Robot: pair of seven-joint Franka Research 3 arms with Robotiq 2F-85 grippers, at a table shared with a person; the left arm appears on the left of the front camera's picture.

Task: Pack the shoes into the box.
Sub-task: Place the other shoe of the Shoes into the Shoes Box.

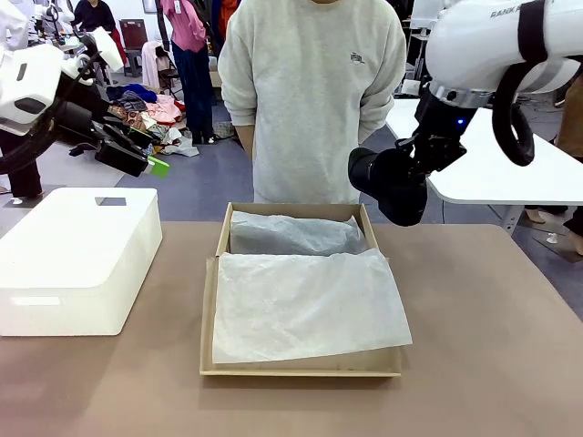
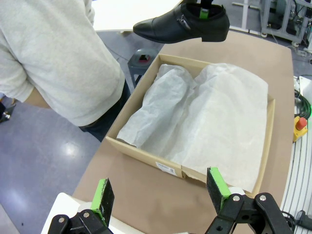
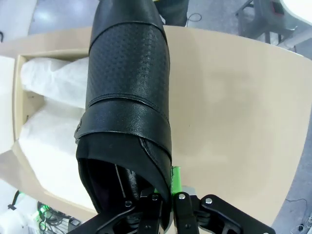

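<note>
Shoe (image 3: pixel 126 97): 1, glossy black leather with a perforated vamp and smooth strap. Right gripper (image 3: pixel 170 192) is clamped on its heel collar, holding it aloft by the far right corner of the shallow tan cardboard box (image 1: pixel 209 319). Crinkled white tissue (image 1: pixel 301 305) lines the box. Left gripper (image 2: pixel 160 191) jaws gape, empty.

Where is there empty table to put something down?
The biggest bare patch of table is right of the box, out to the edge. A bare strip runs along the near edge, in front of the box and the white block. The gap between block and box is narrow. By the box's far right corner it is crowded: a shoe hangs there.
</note>
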